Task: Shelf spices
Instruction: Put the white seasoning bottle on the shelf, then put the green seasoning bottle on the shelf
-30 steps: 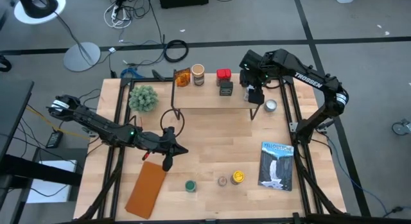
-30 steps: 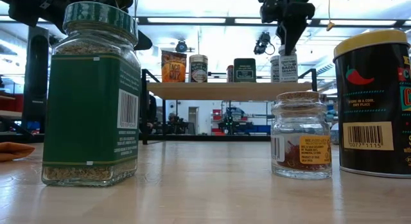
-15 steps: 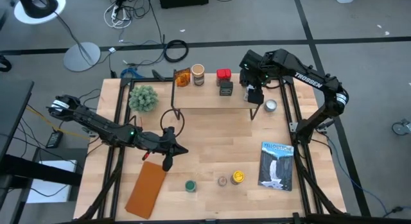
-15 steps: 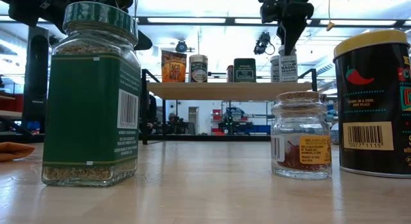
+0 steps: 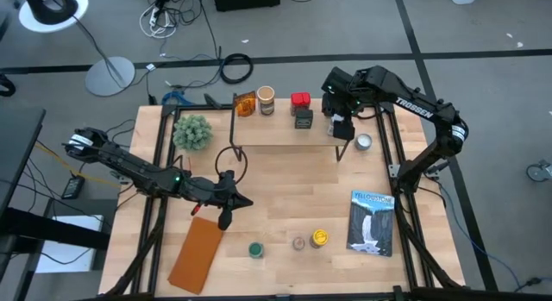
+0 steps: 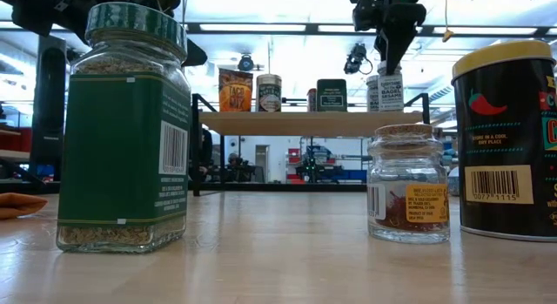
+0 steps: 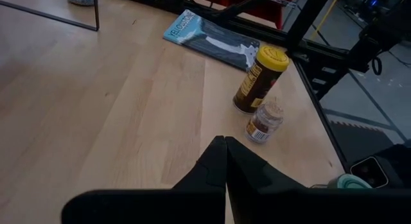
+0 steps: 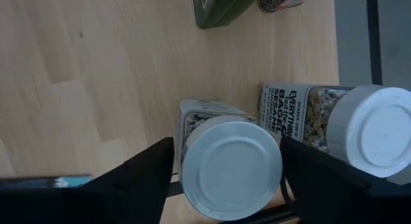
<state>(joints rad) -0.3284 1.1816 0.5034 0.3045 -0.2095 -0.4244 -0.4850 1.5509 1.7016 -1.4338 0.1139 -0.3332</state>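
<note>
on the shelf (image 5: pixel 285 133), 1 o'clock end: right gripper (image 8: pixel 228 161), fingers apart, straddling white-lidded jar (image 8: pixel 231 167)
table centre: left gripper (image 5: pixel 226 216), fingers together, empty

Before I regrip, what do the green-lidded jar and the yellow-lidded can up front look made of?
Green-lidded jar: clear glass most likely, since the contents show through above and below its label; the ribbed lid looks like plastic. Yellow-lidded can: opaque printed body, metal or coated card, hard to say which.
</note>
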